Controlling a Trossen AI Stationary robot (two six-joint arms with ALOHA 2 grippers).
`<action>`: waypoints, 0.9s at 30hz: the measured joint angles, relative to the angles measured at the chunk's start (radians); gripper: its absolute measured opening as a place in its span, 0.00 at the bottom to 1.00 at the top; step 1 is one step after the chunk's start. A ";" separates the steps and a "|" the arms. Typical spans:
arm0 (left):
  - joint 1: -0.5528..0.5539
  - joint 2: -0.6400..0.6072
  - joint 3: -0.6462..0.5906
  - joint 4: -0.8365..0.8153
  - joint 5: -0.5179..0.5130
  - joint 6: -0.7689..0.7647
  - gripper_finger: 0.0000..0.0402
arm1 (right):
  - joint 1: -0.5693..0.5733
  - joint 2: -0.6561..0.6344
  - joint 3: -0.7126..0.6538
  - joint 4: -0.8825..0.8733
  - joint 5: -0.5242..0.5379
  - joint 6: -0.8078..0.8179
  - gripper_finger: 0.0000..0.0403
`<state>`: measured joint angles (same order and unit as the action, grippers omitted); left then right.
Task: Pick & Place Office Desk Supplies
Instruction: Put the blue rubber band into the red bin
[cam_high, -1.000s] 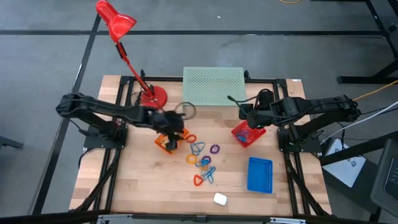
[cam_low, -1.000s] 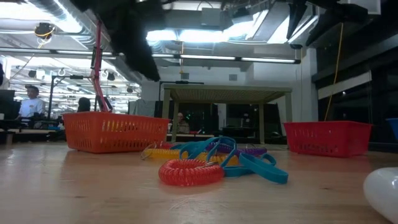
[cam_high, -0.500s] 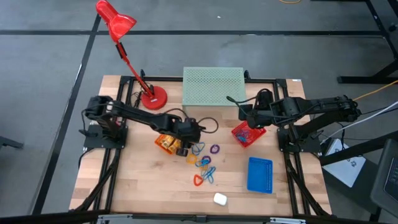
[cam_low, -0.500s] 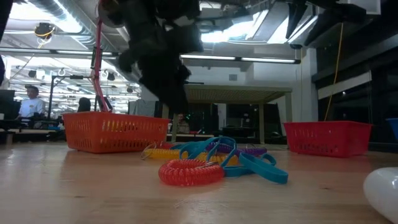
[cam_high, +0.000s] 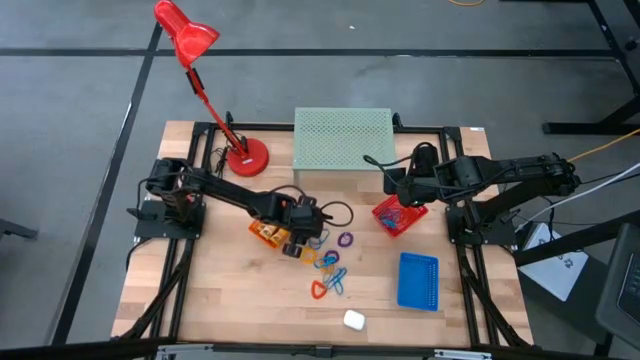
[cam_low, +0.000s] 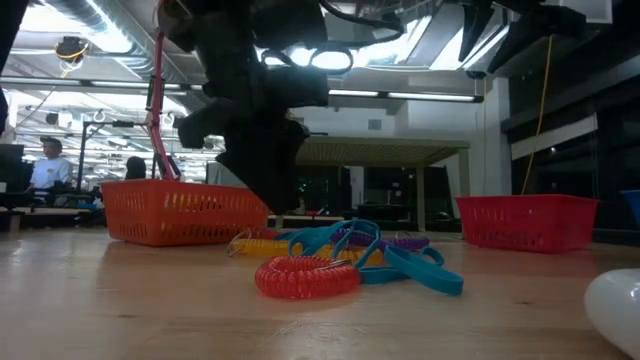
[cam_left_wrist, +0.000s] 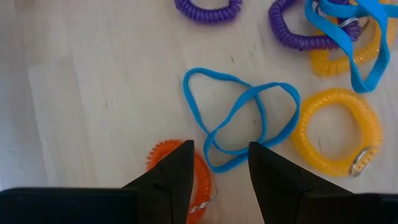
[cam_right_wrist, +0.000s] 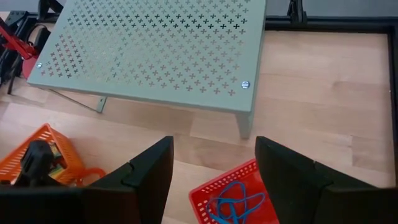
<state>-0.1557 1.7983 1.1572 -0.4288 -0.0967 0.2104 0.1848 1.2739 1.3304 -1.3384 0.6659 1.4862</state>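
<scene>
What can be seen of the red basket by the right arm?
The red basket is a small, open-topped mesh tray, plastic by its look, standing upright on the wooden table just in front of the pale green riser. Thin blue loops lie inside it. The right hand hangs open above its rear edge, touching neither basket nor loops. In the low view it sits apart from the loop pile, nothing leaning on it.

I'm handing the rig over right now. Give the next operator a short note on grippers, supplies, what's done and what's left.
Left gripper: open, empty, above a blue loop and an orange coil beside the orange basket.
Right gripper: open, empty, over the red basket.
Done: blue loops in the red basket.
Left: loose coils and loops mid-table; blue basket looks empty.
</scene>
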 joint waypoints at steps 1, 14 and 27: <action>0.001 0.004 0.000 0.001 0.001 0.003 0.37 | 0.000 0.000 0.000 0.001 0.000 -0.003 0.57; 0.009 0.058 0.000 0.019 0.001 0.022 0.35 | 0.000 0.000 0.000 0.007 0.000 -0.003 0.57; 0.023 0.058 0.000 0.018 0.010 0.054 0.07 | 0.000 0.000 0.000 0.008 0.000 -0.003 0.57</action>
<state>-0.1322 1.8565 1.1568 -0.4107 -0.0864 0.2643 0.1848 1.2739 1.3304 -1.3308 0.6659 1.4830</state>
